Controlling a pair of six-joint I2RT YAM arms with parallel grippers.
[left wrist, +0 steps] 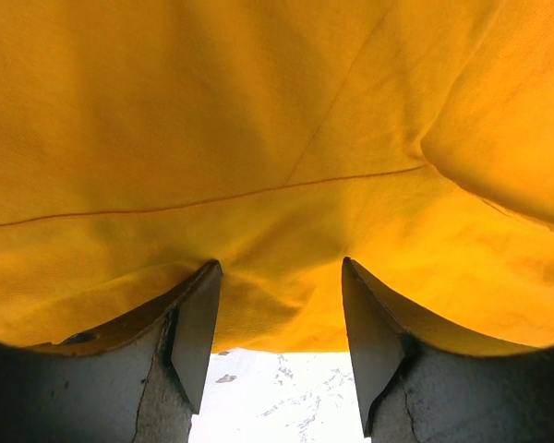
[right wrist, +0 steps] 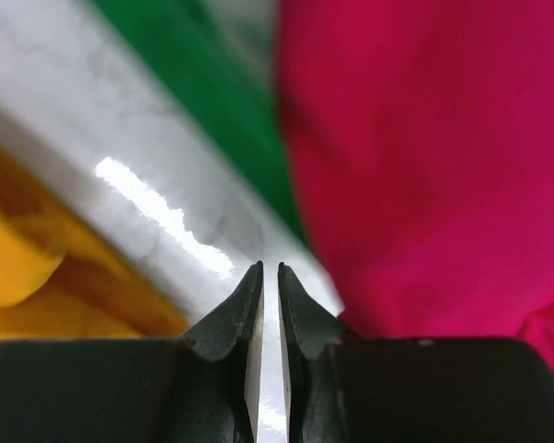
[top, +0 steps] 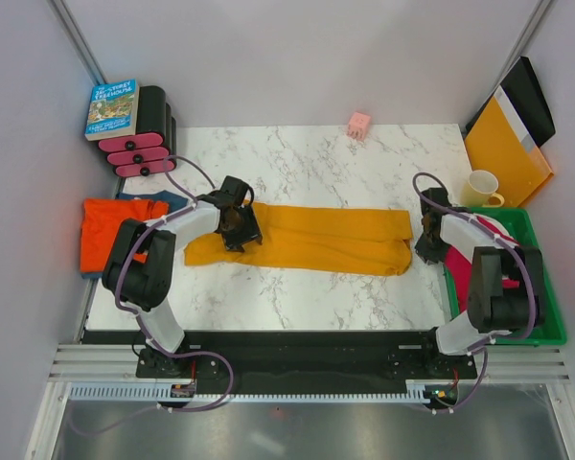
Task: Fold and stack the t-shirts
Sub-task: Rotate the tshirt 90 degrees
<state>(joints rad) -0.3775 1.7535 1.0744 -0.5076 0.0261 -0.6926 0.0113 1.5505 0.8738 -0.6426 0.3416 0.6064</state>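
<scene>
Your yellow shirt (top: 311, 238) lies half-folded; left jaws gape over it, right jaws nearly closed, empty; the shirt isn't stacked yet.

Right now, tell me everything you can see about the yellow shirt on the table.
The yellow shirt is mustard-coloured soft cotton, folded into a long band lying flat across the middle of the marble table, stretched left to right. Seams and gentle creases show in the left wrist view. Its right end is doubled over and stops short of the green bin. The left hand sits over its left end, fingers apart against the cloth's edge; a grip cannot be confirmed. The right hand is beside the right end, holding nothing.
</scene>
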